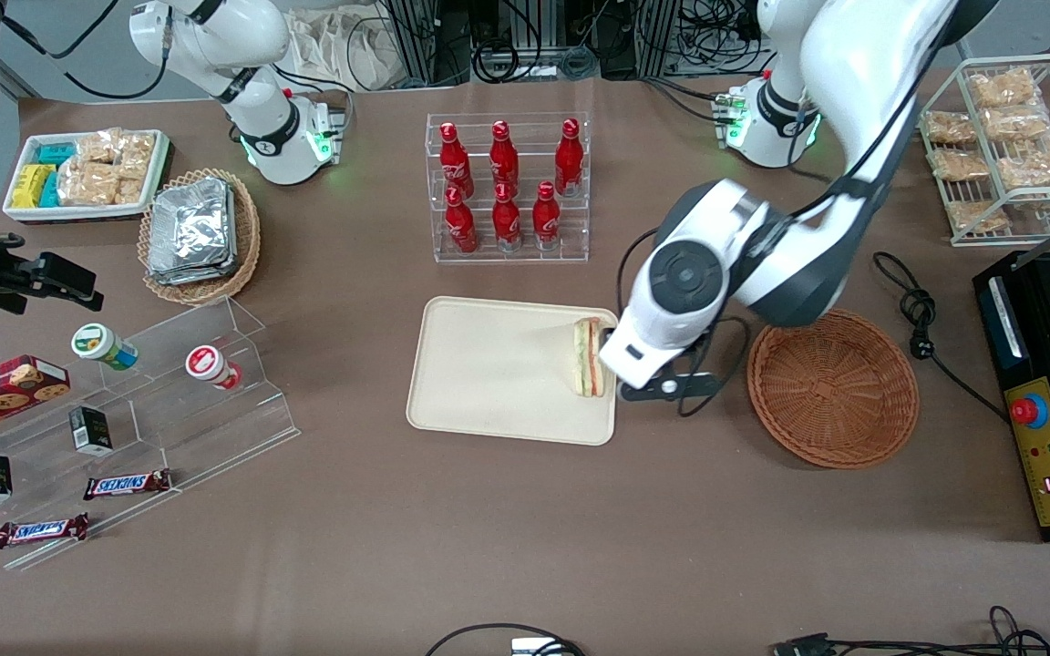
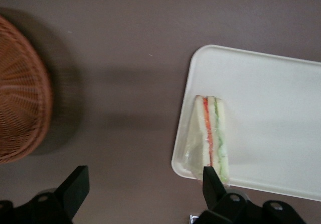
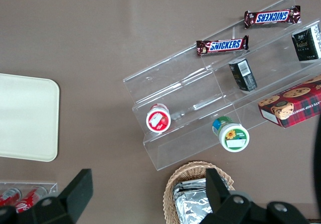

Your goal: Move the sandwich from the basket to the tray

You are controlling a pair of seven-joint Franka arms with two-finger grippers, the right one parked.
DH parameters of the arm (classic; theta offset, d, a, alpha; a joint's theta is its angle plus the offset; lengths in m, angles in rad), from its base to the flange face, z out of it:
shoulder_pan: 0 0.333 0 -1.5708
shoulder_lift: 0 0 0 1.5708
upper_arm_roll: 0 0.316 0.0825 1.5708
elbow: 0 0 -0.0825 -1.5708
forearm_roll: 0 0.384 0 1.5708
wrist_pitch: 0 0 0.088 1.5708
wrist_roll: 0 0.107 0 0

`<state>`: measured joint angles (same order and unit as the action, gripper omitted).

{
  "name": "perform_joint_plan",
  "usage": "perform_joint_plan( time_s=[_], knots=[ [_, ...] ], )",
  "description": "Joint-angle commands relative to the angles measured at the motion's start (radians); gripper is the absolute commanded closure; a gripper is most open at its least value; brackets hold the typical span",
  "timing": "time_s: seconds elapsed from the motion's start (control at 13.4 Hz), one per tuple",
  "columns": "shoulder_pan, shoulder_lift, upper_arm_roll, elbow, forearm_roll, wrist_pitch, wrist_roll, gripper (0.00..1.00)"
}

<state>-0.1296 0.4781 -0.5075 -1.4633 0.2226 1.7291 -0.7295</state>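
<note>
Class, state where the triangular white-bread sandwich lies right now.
The triangular white-bread sandwich lies on the cream rectangular tray, at its edge nearest the round orange-brown wicker basket, with the open tool above it.

I see the bench [image 1: 488, 528] as a flat, dull brown. On it the tray [image 1: 488, 383] is plain cream-beige, and the sandwich [image 1: 588, 357] at its edge shows white bread striped with 1 green line and 1 orange-red line. The basket [image 1: 833, 389] is orange-brown wicker in a tight woven pattern. My tool [image 2: 145, 184], over the bench between basket and tray, has 2 black fingers [image 2: 75, 184] set wide apart, on a white and dark grey arm [image 1: 744, 255]. The 6 bottles [image 1: 507, 182] in the clear rack are red with white lettering. The 2nd wicker basket [image 1: 251, 226], lighter tan, carries crinkled silver foil packets [image 1: 190, 228].
</note>
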Motion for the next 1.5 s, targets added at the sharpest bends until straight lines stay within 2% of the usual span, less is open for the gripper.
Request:
perform_joint_plan(
  time_s=[0.0,0.22,0.37,0.75,1.42],
  knots=[
    [0.073,-0.134,-0.003,-0.022,-0.003,-0.126,0.082,0.00],
    [0.184,-0.246,-0.003,-0.022,-0.043,-0.250,0.226,0.00],
    [0.261,-0.311,-0.002,-0.023,-0.058,-0.310,0.382,0.00],
    [0.381,-0.369,-0.002,-0.028,-0.062,-0.364,0.625,0.00],
    [0.416,-0.400,0.000,-0.069,-0.062,-0.422,0.651,0.00]
  ],
)
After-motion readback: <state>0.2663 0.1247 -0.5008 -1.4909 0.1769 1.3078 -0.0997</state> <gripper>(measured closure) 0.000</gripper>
